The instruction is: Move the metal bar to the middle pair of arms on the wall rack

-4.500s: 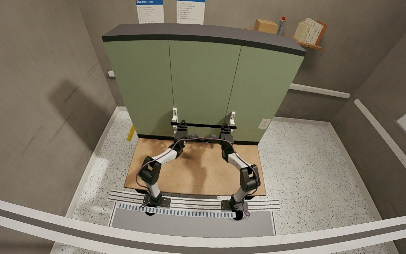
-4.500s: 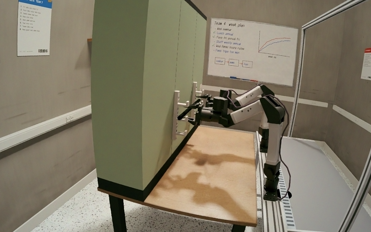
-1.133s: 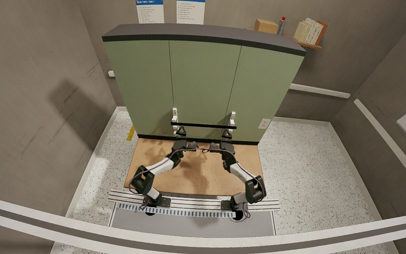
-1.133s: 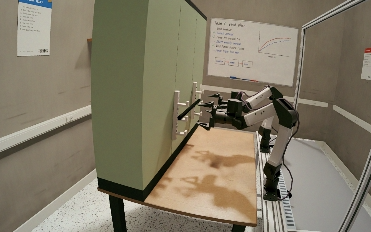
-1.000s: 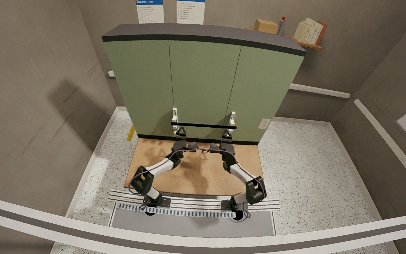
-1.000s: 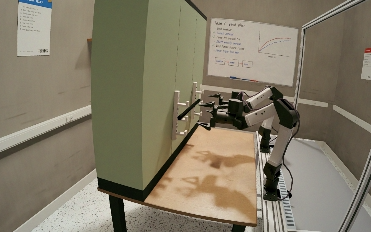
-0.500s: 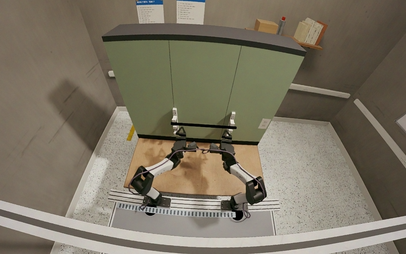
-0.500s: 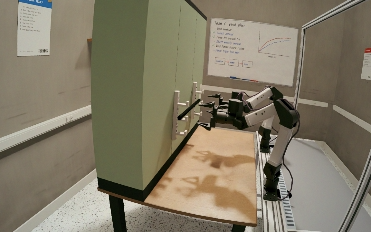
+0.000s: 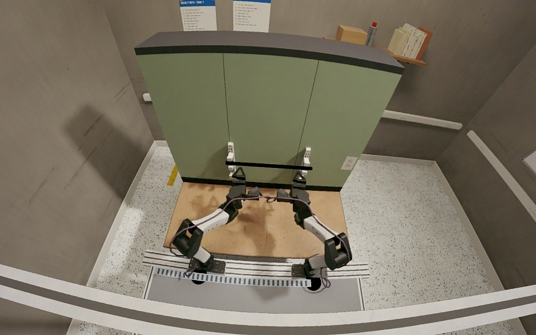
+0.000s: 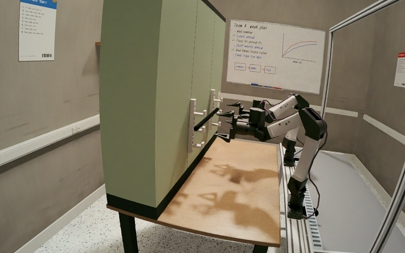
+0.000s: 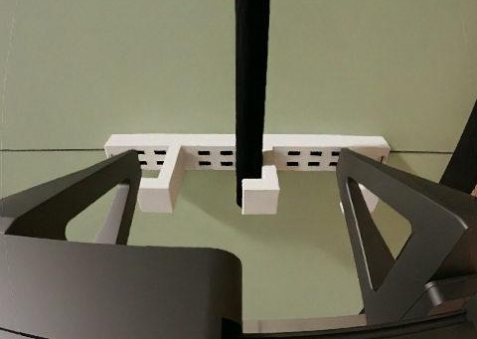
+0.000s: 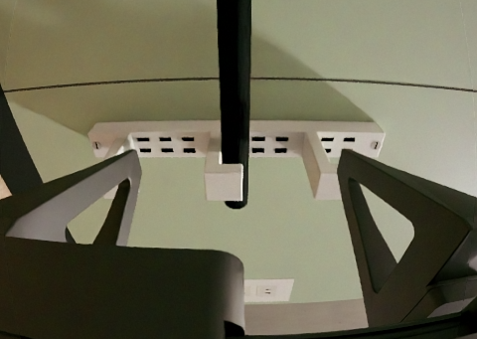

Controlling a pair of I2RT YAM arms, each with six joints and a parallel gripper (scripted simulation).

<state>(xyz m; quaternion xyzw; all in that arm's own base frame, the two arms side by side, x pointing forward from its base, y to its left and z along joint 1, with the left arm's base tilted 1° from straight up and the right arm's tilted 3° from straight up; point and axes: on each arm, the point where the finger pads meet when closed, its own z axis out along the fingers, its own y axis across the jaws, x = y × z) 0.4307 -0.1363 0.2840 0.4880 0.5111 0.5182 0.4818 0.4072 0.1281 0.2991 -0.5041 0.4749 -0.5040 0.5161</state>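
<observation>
The black metal bar (image 9: 268, 165) (image 10: 206, 119) (image 11: 252, 56) (image 12: 236, 56) lies across the white wall rack's left rail (image 9: 231, 148) (image 10: 192, 110) (image 11: 209, 141) and right rail (image 9: 307, 152) (image 12: 278, 127). It sits behind the upturned tips of the left middle arm (image 10: 201, 129) (image 11: 260, 197) and right middle arm (image 12: 224, 182), looking level, its ends just past them. My left gripper (image 9: 240, 171) (image 10: 221, 125) (image 11: 238, 159) is open and empty, drawn back in front of the bar's left end. My right gripper (image 9: 299, 175) (image 12: 238, 160) is open and empty, drawn back before the right end. Neither appears to touch the bar.
The green cabinet front (image 9: 268, 103) (image 10: 172, 94) stands behind the rack. The other rack arms stick out above and below the bar, close ahead of the fingers. The wooden table (image 9: 261, 245) (image 10: 229, 220) lies below both arms. A white socket plate (image 9: 348, 163) is at the right.
</observation>
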